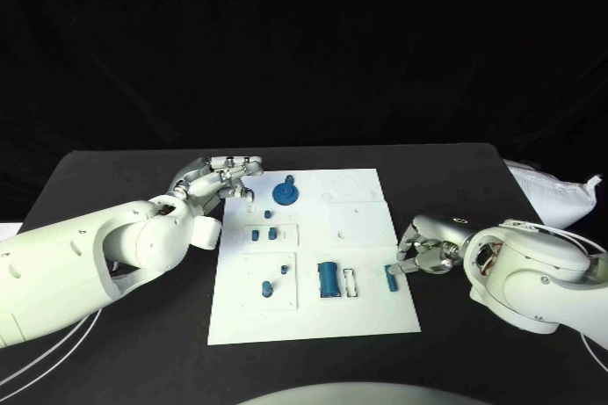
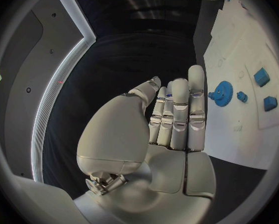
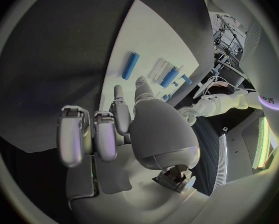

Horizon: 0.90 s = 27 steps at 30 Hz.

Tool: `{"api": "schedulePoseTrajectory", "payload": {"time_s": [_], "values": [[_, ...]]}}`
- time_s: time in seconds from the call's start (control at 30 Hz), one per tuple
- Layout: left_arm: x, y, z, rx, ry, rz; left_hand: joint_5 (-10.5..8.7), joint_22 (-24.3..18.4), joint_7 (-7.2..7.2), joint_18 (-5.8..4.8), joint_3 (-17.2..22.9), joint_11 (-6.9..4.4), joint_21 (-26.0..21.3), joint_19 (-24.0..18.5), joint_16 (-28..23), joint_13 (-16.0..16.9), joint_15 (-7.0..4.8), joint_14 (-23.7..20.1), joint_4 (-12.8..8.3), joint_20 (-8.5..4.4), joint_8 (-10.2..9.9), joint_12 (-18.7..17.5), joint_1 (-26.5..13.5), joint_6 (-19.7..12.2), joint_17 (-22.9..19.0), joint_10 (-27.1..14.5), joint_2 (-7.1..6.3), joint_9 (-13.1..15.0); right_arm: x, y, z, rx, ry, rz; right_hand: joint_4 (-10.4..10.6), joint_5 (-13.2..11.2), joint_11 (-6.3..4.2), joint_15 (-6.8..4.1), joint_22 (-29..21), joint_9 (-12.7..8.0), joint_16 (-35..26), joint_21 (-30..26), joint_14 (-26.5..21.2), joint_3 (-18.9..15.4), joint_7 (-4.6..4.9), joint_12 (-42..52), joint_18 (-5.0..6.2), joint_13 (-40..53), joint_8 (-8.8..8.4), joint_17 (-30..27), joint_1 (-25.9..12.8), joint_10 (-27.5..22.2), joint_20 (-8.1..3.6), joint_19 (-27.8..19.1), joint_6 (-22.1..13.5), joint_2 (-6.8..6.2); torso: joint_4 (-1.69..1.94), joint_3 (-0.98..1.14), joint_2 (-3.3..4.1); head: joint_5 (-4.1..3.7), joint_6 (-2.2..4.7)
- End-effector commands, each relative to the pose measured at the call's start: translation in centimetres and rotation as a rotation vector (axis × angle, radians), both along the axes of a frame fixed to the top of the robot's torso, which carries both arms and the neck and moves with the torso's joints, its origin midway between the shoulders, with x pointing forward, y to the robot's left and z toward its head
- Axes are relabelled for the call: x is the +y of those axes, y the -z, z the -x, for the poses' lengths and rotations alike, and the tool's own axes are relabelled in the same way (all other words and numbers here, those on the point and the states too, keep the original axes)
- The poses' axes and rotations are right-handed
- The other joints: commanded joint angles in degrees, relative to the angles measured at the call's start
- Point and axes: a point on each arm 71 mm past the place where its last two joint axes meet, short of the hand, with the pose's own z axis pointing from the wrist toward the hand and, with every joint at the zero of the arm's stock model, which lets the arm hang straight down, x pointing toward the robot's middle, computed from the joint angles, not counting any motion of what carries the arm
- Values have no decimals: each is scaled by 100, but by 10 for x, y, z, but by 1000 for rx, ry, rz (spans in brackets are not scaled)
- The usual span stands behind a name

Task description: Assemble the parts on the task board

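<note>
Closest to you in the head view is the near edge of the white task board (image 1: pixel 317 330), a flat matte sheet on the black worktop (image 1: pixel 114 172). On it you've got small blue plastic parts: a toothed gear (image 1: pixel 287 193) at the far left, a long cylinder (image 1: pixel 329 279) near the middle, a slim bar (image 1: pixel 392 278) by the right edge. Your left robot hand (image 1: pixel 226 178) sits at the board's far left corner, white fingers loosely apart, holding nothing. Your right robot hand (image 1: pixel 424 249) is curled beside the right edge, just by the bar; can't tell if it touches.

Left wrist view: left robot hand (image 2: pixel 170 117) flat, fingers straight and side by side, empty, gear (image 2: pixel 223 93) to the right of the fingers.

Right wrist view: right robot hand (image 3: pixel 124 127) with fingers bent inward, nothing in them, cylinder (image 3: pixel 131 65) on the board (image 3: pixel 145 40) beyond.
</note>
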Motion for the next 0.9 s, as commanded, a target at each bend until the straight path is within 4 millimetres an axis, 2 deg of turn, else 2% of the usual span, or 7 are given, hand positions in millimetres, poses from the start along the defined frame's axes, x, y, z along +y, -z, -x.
{"api": "schedulePoseTrajectory", "payload": {"time_s": [0.03,0.2,0.4,0.9], "values": [[-2,-1,1,-5,19,9,27,-6,10,109,-34,-3,-30,40,30,-9,-6,-29,-9,6,34,20,52,-49,-7,-31,-15,1,1,4,1,15,-34,84,28,40,-32,-40,26,10,-1,-25,476,-11,-8,6,-80,-1274,13,901,-66,23,-13,63,49,-24,1,-4,3,0,-4],[-2,0,1,-5,18,9,27,-6,10,109,-34,-3,-30,40,30,-9,-6,-29,-9,6,34,20,52,-49,-7,-31,-15,1,3,8,1,18,-49,108,21,70,-53,-55,30,36,-2,-24,477,-15,-36,15,-80,-1262,43,901,-40,31,-24,64,118,-44,3,-8,4,-2,-13],[-2,0,1,-5,19,9,27,-6,10,109,-34,-3,-30,40,30,-9,-6,-29,-9,6,34,20,52,-49,-7,-31,-15,1,9,14,1,21,-66,112,-9,90,-63,-66,32,47,-2,-24,477,2,-42,24,-81,-1249,34,905,21,35,-35,64,112,-44,7,-3,5,1,-29],[-1,0,1,-5,17,9,28,-10,9,110,-39,-4,-35,43,36,-9,-6,-32,-13,6,41,34,66,-50,-13,-36,-5,2,24,27,3,33,-122,146,-288,6,-71,-79,50,33,-1,-20,480,258,-39,-21,-85,-1246,-73,916,484,19,-54,67,72,56,2,-5,5,20,-43]]}}
